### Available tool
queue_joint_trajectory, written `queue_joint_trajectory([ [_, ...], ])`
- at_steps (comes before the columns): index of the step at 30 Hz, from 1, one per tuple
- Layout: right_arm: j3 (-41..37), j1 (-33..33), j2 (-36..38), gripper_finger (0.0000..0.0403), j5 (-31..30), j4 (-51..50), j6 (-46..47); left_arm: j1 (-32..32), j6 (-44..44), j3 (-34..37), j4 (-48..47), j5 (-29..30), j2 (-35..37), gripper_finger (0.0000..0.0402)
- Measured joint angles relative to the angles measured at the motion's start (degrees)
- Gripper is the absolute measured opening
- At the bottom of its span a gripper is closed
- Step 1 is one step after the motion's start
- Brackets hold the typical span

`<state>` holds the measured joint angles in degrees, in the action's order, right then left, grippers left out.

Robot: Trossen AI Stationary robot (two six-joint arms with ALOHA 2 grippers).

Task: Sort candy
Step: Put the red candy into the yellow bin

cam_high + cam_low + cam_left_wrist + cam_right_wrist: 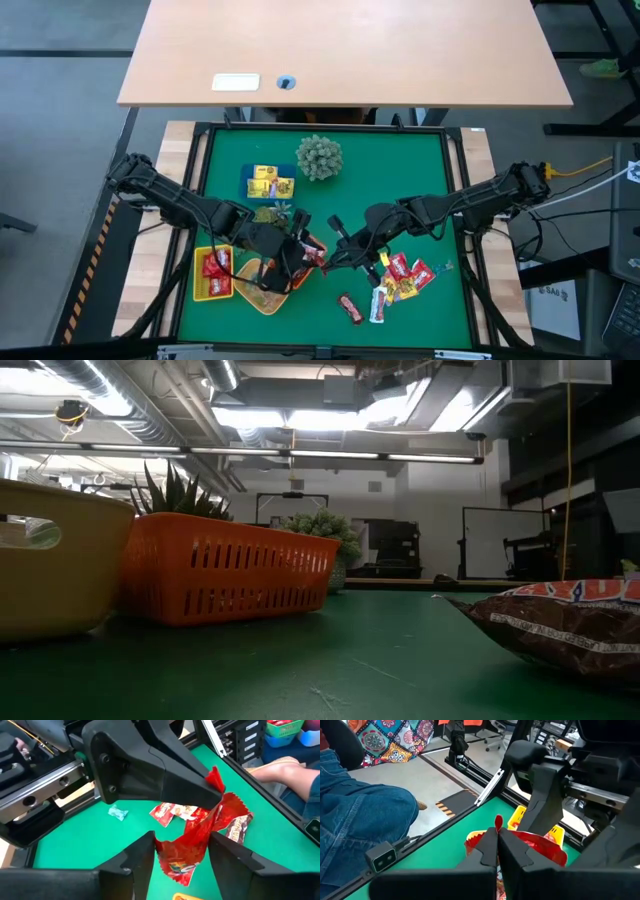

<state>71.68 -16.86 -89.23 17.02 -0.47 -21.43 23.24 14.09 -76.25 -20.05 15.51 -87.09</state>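
Overhead, four trays (262,297), one plant ball (319,157), two hands (322,262).

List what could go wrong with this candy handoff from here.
1. The right gripper pinches only the top corner of the red packet; the thin wrapper could slip or tear.
2. The left gripper stands open around the packet; if the right releases before it closes, the packet falls, likely in or on the edge of the orange tray.
3. Both grippers crowd together and might collide.
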Motion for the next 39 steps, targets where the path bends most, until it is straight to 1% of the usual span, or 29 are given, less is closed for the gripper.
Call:
queue_joint_trajectory([
  [6, 0.0, 0.0, 0.0, 0.0004, -0.1, 0.0, 0.0, 0.0, 0.0, 0.0, -0.1, 0.0, 0.0, 0.0109],
  [10, 0.0, 0.0, 0.0, 0.0006, -2.8, 0.0, 0.3, 0.0, 0.0, 0.0, -0.3, 0.0, 0.0, 0.0064],
  [13, 0.0, 0.0, 0.0, 0.0017, -3.3, -0.2, 0.4, 0.0, -0.4, 0.0, -0.3, 0.0, 0.0, 0.0037],
  [16, 0.0, 0.0, 0.1, 0.0047, -4.3, -0.4, 1.8, 0.0, -0.5, 0.0, -0.7, 0.0, 0.0, 0.0017],
  [21, 0.0, 0.0, 0.1, 0.0126, -7.3, -1.0, 3.5, 0.0, -1.9, 0.0, -2.2, 0.2, 0.0, 0.0007],
  [24, 0.0, 0.0, 1.2, 0.0166, -8.0, -4.1, 3.5, 0.0, -8.1, 0.0, -4.6, -0.7, 0.0, 0.0006],
  [27, 0.0, 0.0, 3.4, 0.0192, -8.7, -9.3, 3.6, 0.3, -16.8, 0.0, -10.9, -6.1, 0.2, 0.0007],
  [29, 0.0, 0.0, 4.7, 0.0202, -9.9, -13.2, 3.6, 0.5, -22.9, 0.0, -17.5, -11.5, 0.2, 0.0007],
  [31, 0.0, 0.0, 5.8, 0.0207, -10.1, -16.9, 3.6, 1.2, -29.0, 0.0, -26.7, -16.6, 0.2, 0.0007],
  [33, 0.0, 0.0, 6.4, 0.0208, -10.1, -19.5, 3.7, 2.3, -36.0, 0.0, -36.1, -20.1, 0.2, 0.0007],
  [36, 0.0, 0.0, 6.5, 0.0209, -10.0, -23.1, 3.6, 4.8, -47.0, 0.0, -48.6, -21.1, 0.3, 0.0007],
  [39, 0.0, 0.0, 6.5, 0.0209, -10.0, -26.3, 3.6, 7.7, -58.0, 0.0, -57.8, -21.6, 0.3, 0.0007],
])
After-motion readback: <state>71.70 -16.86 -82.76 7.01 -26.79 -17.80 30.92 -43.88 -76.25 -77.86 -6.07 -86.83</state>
